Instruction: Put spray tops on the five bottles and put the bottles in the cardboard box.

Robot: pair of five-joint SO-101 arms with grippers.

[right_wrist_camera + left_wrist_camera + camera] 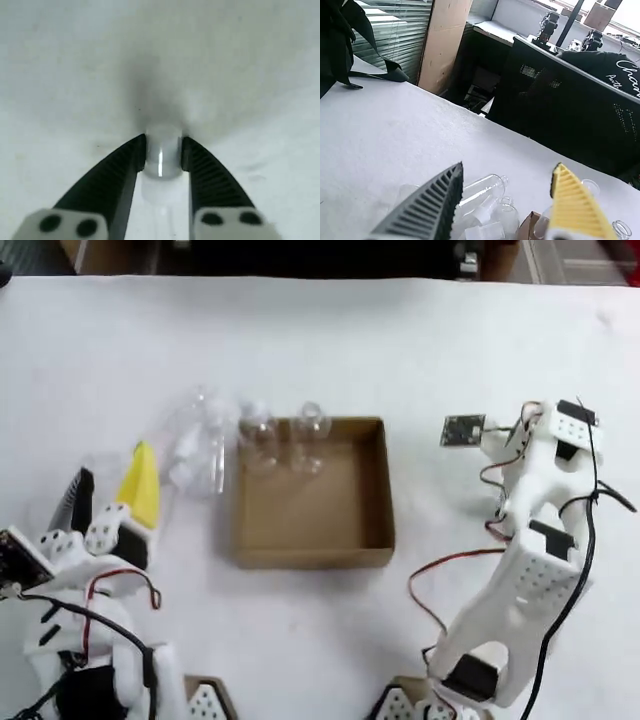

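Note:
The cardboard box (372,502) sits mid-table, with two clear bottles (258,443) (309,436) upright at its far-left edge. More clear bottles and white spray tops (198,452) lie left of the box. My left gripper (112,465) is open near them, its yellow and black fingers apart. From the left wrist, the left gripper (508,170) frames a lying bottle (482,189), a spray top (482,229) and the box corner (527,227). My right gripper (163,150) is shut on a small clear-and-white spray top (162,159), pointed down at the table. The right arm (540,490) stands right of the box.
A small circuit board (462,430) hangs by the right arm, with red and black wires (450,565) trailing over the table. A black chair (560,110) stands beyond the table's far edge. White tabletop (330,340) stretches behind the box.

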